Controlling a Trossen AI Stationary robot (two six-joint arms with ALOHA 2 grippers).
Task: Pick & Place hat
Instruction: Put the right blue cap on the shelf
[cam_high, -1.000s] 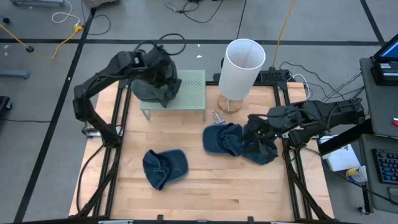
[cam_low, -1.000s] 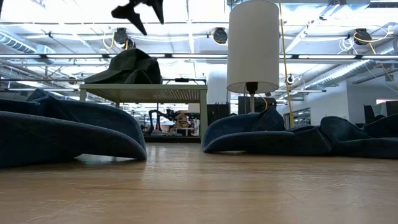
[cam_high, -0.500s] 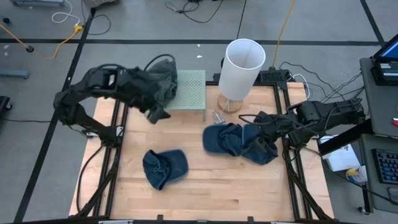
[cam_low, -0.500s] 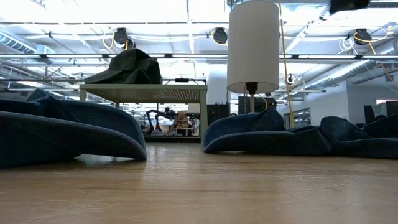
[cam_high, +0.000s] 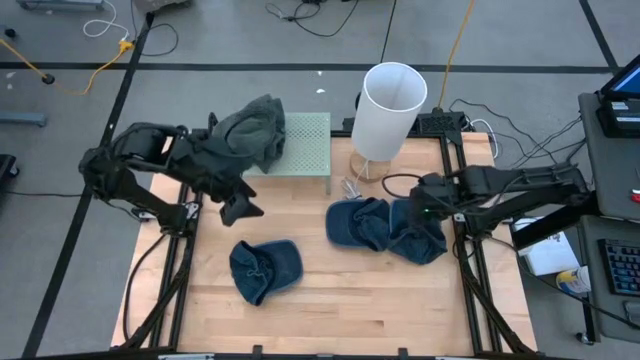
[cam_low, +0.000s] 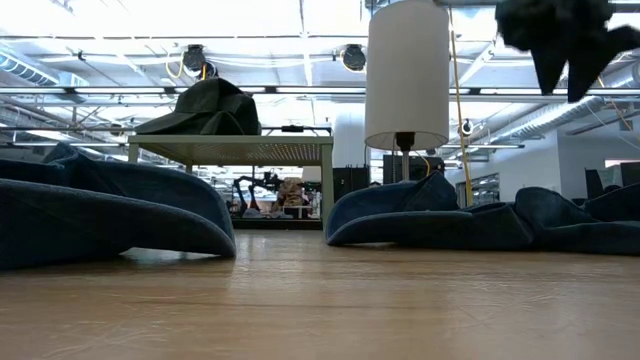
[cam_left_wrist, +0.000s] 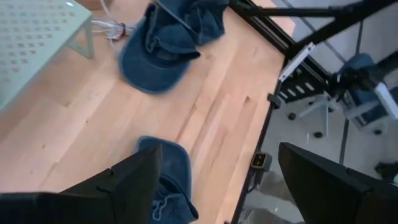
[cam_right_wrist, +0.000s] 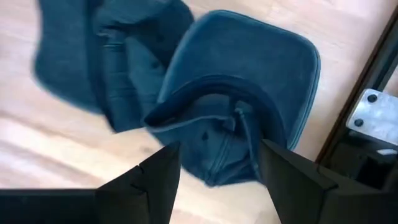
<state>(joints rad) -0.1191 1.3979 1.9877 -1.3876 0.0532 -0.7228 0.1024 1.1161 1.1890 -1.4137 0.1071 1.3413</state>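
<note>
A dark green hat (cam_high: 255, 135) (cam_low: 205, 108) lies on the pale green perforated stand (cam_high: 305, 148) at the table's far left. One blue hat (cam_high: 265, 268) (cam_left_wrist: 166, 180) rests on the table near the front. Two more blue hats (cam_high: 355, 222) (cam_high: 418, 235) overlap at the right. My left gripper (cam_high: 240, 208) (cam_left_wrist: 219, 152) hangs open in front of the stand, between it and the front blue hat. My right gripper (cam_high: 422, 198) (cam_right_wrist: 219, 148) (cam_low: 565, 80) is open above the rightmost blue hat (cam_right_wrist: 249, 106), clear of it.
A white lamp (cam_high: 393, 100) (cam_low: 407, 70) stands on a wooden foot at the far edge, right of the stand, with cables beside it. Black frame rails (cam_high: 470, 270) run along both table sides. Bare wood lies between the front hat and the right-hand pair.
My left gripper has swung away from above the stand toward the table's left and near side and risen a little; the dark green hat has stayed on the stand. My right gripper has come down toward the right-hand blue hats, entering the low view from above.
</note>
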